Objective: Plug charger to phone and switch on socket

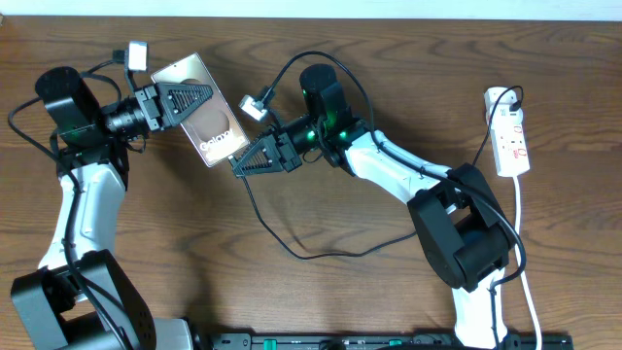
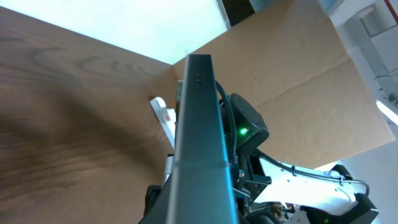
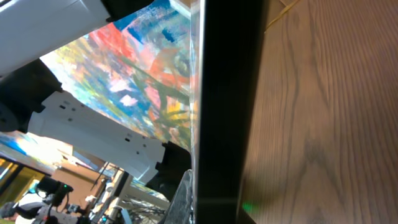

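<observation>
Alignment is going on between plug and port, as I am reading it. The left gripper (image 1: 199,96) is squeezing its fingers on the phone (image 1: 216,131) and holding it at a slant over the table (image 1: 292,301), with the lettered screen facing up in the overhead view. The left wrist camera is looking straight along the phone's thin edge.

The right gripper (image 1: 241,164) is sitting just beside the phone's lower end with its fingers pressed together. The charger cable (image 1: 326,256) is trailing out from those tips and looping away from the phone across the wood. I am judging that the fingers are pinching the cable near its plug, though the plug itself is hiding behind them. I cannot tell whether it is touching the port; the right wrist view is showing only the phone's dark edge, very close.

The next move is calling for a short, straight push along the phone's length, with the plug squared to the port and the left grip bracing against it. The power strip (image 1: 510,136) is lying well apart from the phone, beyond the right arm, so its switch is waiting as the last step, once a gripper is freeing itself.
</observation>
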Action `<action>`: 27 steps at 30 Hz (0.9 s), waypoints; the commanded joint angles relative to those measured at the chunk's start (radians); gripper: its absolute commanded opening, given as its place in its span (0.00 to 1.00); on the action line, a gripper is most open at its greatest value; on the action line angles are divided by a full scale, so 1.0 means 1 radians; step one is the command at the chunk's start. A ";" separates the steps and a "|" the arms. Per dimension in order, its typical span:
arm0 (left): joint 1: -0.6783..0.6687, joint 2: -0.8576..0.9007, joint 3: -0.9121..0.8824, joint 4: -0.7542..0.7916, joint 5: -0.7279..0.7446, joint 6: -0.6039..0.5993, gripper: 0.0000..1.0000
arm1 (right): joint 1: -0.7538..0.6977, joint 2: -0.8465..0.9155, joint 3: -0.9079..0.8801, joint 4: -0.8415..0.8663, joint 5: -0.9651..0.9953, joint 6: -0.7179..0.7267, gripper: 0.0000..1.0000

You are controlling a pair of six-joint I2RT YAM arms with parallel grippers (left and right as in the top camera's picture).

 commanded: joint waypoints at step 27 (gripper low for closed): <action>0.000 -0.003 0.002 -0.019 0.029 0.042 0.07 | -0.014 0.004 0.013 0.008 0.085 0.031 0.01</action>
